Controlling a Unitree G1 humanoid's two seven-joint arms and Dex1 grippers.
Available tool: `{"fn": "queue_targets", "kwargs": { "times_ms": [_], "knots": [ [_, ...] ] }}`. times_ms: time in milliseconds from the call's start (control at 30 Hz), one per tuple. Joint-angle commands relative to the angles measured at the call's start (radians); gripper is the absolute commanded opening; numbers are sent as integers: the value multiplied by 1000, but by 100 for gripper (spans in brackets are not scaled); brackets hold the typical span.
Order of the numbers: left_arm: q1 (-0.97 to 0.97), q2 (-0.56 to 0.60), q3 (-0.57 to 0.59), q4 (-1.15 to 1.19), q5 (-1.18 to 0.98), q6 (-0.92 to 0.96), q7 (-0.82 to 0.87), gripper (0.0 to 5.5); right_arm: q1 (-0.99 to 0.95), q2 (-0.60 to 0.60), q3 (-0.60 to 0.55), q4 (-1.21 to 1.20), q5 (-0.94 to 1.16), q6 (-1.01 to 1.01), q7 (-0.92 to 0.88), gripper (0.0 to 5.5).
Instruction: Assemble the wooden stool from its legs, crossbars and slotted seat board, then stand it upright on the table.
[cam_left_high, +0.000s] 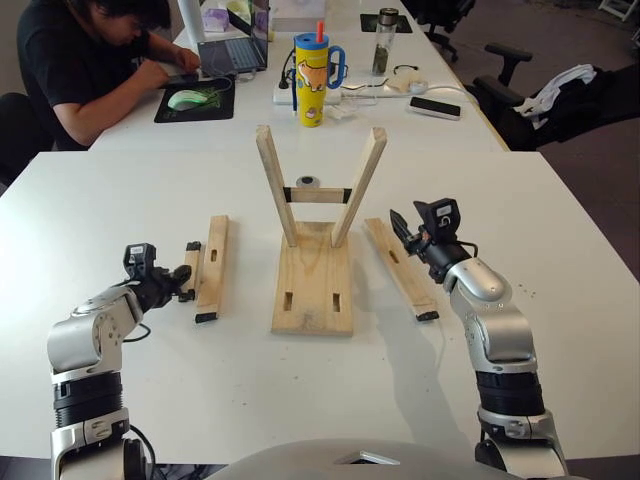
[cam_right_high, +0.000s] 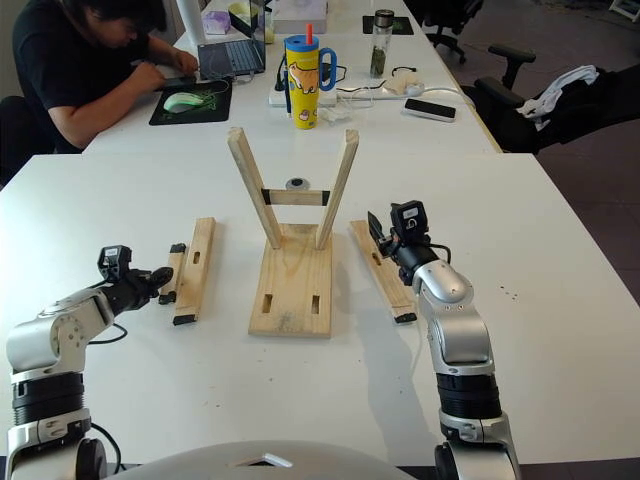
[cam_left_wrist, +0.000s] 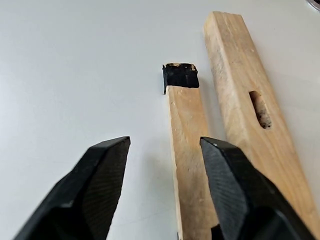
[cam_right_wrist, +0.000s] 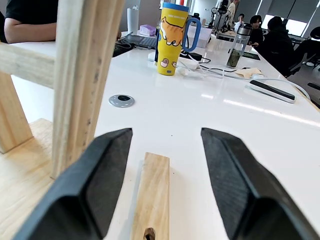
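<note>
Seat board (cam_left_high: 312, 285) flat mid-table, two legs (cam_left_high: 275, 185) standing in it, left gripper (cam_left_wrist: 165, 144) fingers spread over a loose crossbar (cam_left_wrist: 187, 150) beside a slotted leg (cam_left_wrist: 250, 100), wrist view revealing its black end cap (cam_left_wrist: 180, 76), right gripper (cam_right_wrist: 166, 132) fingers spread above another loose leg (cam_right_wrist: 152, 195), yellow tumbler (cam_right_wrist: 172, 37) beyond.

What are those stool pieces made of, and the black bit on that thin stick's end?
The seat board and the loose leg look like pale unfinished wood: visible grain, matte, no gloss. The thin crossbar looks the same; its black end seems painted or rubbery, I can't tell which.
</note>
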Motion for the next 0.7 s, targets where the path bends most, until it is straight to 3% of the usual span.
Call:
{"fn": "queue_targets", "kwargs": {
  "times_ms": [33, 467, 700],
  "knots": [
    [-10, -28, 12, -25, -37, 40, 15, 299, 0, 5, 17, -12, -1, 21, -12, 298],
    [56, 14, -77, 35, 16, 2, 8, 299, -11, 5, 44, -9, -18, 37, -52, 298],
    [119, 11, -72, 103, 15, -27, 12, 207, -12, 4, 50, -37, -32, 46, -62, 300]
  ]
}}
